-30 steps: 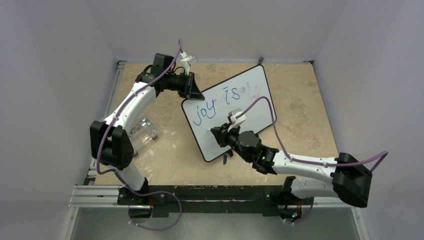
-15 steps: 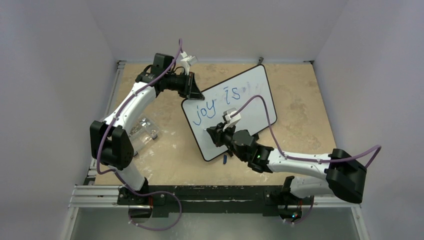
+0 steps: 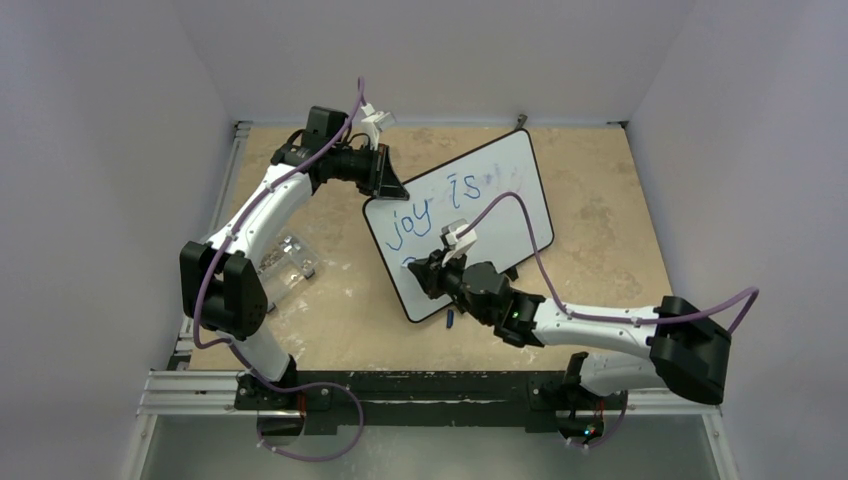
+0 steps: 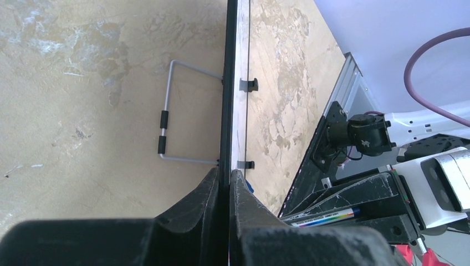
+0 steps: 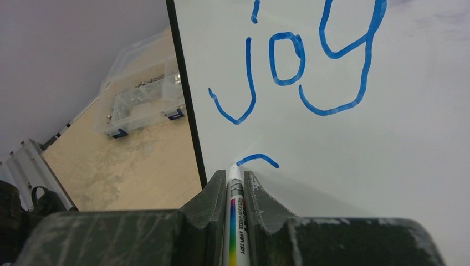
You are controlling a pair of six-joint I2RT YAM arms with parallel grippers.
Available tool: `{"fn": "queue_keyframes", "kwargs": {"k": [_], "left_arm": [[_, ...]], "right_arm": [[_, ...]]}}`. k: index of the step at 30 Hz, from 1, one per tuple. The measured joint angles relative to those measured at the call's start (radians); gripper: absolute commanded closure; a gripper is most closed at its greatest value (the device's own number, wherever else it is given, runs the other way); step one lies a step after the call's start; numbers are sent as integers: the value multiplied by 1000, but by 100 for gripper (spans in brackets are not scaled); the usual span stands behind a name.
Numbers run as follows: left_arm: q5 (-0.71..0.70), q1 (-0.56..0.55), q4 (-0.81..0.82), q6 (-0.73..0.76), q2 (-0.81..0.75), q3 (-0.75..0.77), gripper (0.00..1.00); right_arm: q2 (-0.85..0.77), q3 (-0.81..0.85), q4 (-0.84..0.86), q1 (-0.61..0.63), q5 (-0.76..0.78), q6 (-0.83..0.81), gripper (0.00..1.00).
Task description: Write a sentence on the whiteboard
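Note:
The whiteboard (image 3: 505, 215) stands tilted on the table, with "joy is" (image 3: 412, 225) in blue on it, the start of the sentence. My left gripper (image 3: 393, 188) is shut on the board's upper left edge (image 4: 228, 83), one finger on each side (image 4: 228, 176). My right gripper (image 3: 430, 272) is shut on a white marker (image 5: 237, 221) with a rainbow stripe. The marker's tip touches the whiteboard (image 5: 377, 166) at the left end of a short blue curved stroke (image 5: 258, 159) just below "joy" (image 5: 288, 61), close to the board's black frame.
A clear plastic box (image 3: 286, 262) of small parts lies left of the board, also seen as the box (image 5: 141, 91). A blue cap (image 3: 451, 320) lies on the table by the board's lower edge. A wire stand (image 4: 166, 119) props the board from behind. Walls enclose three sides.
My right gripper has slid left and down across the board with the marker. A short blue stroke now shows under "joy". The left arm and the board have not moved.

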Motion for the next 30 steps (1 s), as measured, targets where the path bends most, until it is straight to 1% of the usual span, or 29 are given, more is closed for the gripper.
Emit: {"fn": "queue_keyframes", "kwargs": {"k": [13,30], "left_arm": [[-1,-3,0,-3,0,0,100],[-4,-5,0,-7,0,0,100]], "right_arm": [[-72,-95,-49,8,-5,43,100],[-119,-106,-140,10,104,86,100]]}}
